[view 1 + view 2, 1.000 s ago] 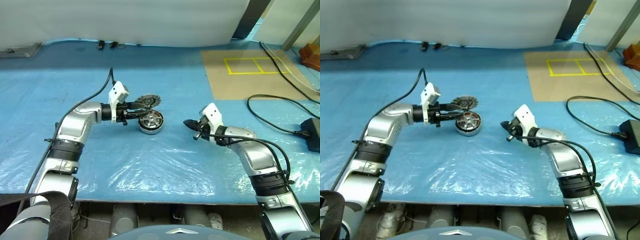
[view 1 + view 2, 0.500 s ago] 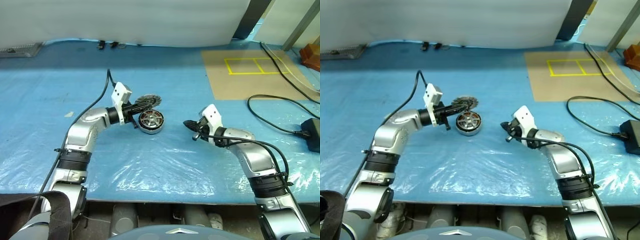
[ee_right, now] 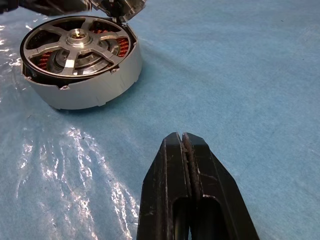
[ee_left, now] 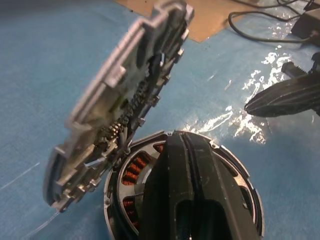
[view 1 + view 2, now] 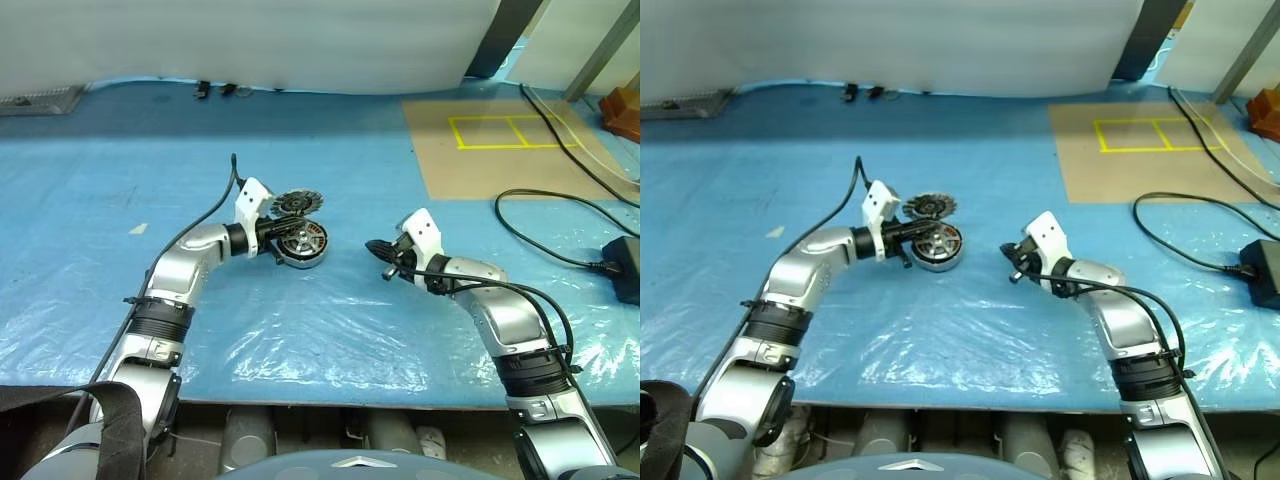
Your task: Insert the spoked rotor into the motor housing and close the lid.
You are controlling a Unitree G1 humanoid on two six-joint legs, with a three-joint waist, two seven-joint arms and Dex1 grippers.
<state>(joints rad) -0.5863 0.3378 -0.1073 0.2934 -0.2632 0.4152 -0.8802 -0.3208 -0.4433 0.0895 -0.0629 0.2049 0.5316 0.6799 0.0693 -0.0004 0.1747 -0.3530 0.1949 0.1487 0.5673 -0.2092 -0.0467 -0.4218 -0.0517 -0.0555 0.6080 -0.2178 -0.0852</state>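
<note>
I see the motor housing (image 5: 302,245) sitting on the table (image 5: 330,330), which is covered in blue plastic sheet, roughly midway between my two arms and a little toward the left one. In the right wrist view the spoked rotor (image 3: 77,46) lies seated inside the housing, its dark rim a little above the housing wall, silver spokes running to the hub, copper windings visible between them. The lid (image 5: 297,203) stands tilted up, open, joined to the housing at its far edge; its toothed rim shows clearly from the head camera.

Left pincer (image 5: 277,246): fingers pressed together, nothing between them. It sits over the far-left part of the housing; in the left wrist view its black tip overlaps the housing top, directly under the raised lid. I cannot tell whether the tip actually touches the rotor or the rim.

Right pincer (image 5: 374,246): fingers together, empty, hovering just above the sheet to the right of the housing, clearly apart from it, pointing toward it.

A black cable (image 5: 560,215) and a dark adapter (image 5: 626,265) lie far right, near a brown board with yellow tape marks (image 5: 500,130).
</note>
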